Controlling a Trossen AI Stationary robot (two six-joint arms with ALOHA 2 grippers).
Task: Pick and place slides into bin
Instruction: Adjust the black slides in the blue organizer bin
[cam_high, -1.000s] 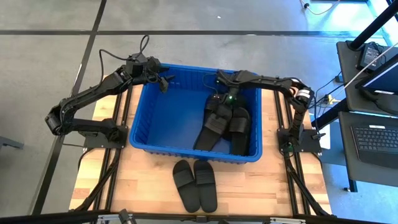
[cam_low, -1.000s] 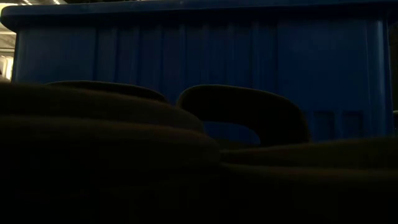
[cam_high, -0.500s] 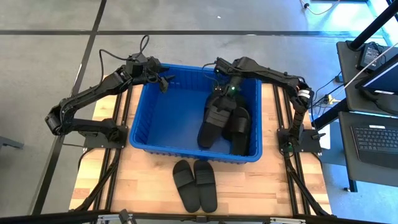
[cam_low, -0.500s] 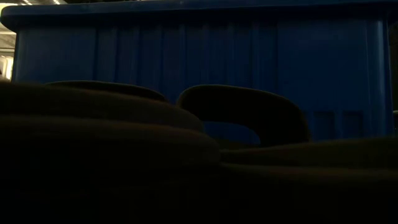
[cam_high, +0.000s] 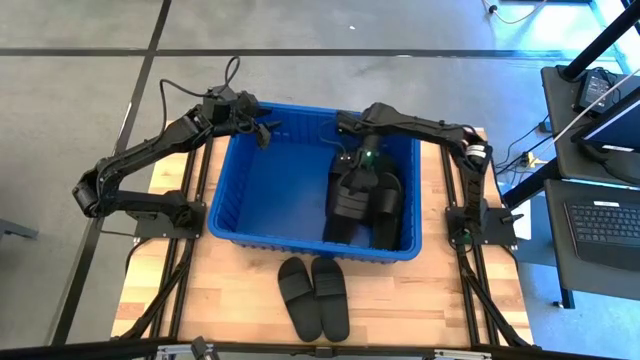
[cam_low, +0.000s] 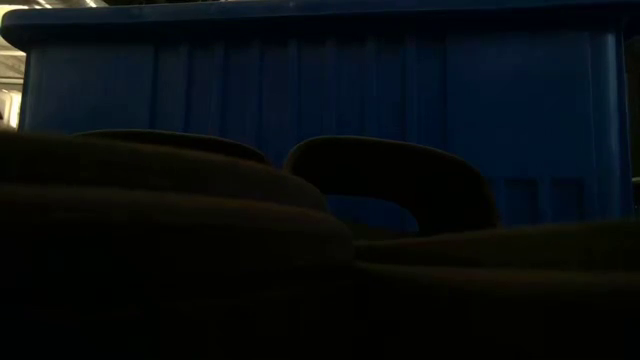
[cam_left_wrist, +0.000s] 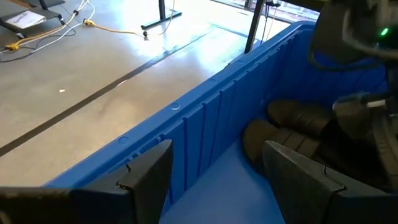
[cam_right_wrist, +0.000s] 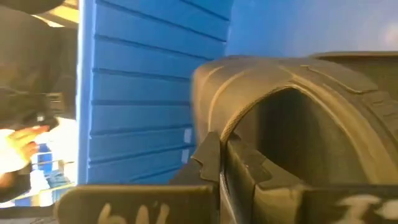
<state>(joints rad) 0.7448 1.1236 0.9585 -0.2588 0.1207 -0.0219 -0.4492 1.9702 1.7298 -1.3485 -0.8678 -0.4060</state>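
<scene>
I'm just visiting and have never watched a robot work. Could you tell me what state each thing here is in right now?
Bin: upright on the table, open-topped, slides in its right half.
Held slide: inside the bin, strap pinched by the right gripper.
Slides in bin: lying beside the held one.
Slides on table: a pair side by side in front of the bin, untouched.
Right gripper: shut on the held slide.
Left gripper: open, empty, over the bin's far left corner.

Robotics lab, bare concrete floor (cam_high: 90, 60), wooden workbench (cam_high: 440, 300) on metal frame, laptop desk (cam_high: 600, 215), trailing cables (cam_high: 515, 155)
</scene>
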